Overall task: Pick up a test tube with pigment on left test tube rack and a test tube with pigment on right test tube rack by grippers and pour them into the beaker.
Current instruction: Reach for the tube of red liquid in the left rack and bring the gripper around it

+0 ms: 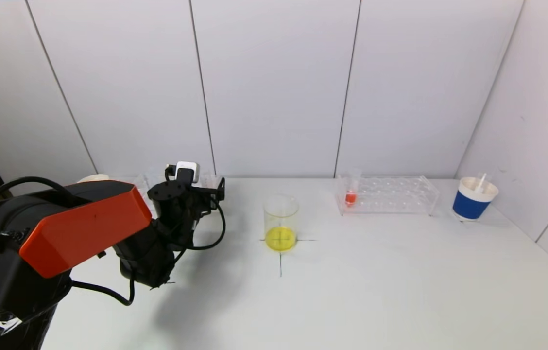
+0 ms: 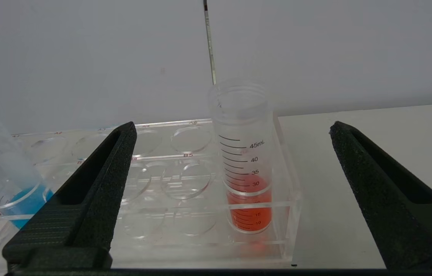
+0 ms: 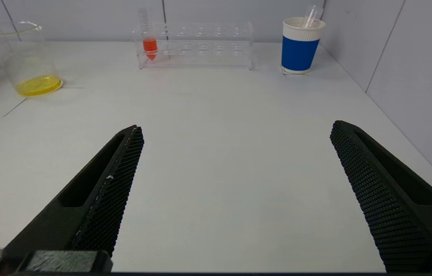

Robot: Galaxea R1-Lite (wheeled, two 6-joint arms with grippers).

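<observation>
The glass beaker [image 1: 281, 222] holds yellow liquid and stands on a cross mark mid-table; it also shows in the right wrist view [image 3: 24, 57]. My left gripper [image 2: 233, 130] is open in front of the left rack [image 2: 170, 191], its fingers either side of an upright test tube of red-orange pigment [image 2: 244, 161] without touching it. In the head view the left arm [image 1: 172, 218] hides most of that rack. The right rack [image 1: 385, 195] holds one tube of red-orange pigment [image 1: 351, 190], also seen in the right wrist view [image 3: 149, 40]. My right gripper [image 3: 235, 130] is open and empty over bare table.
A tilted tube with blue liquid [image 2: 1, 168] stands at the left rack's other end. A blue-and-white paper cup [image 1: 473, 198] with a clear tube in it stands at the far right near the wall. White wall panels close the back and right sides.
</observation>
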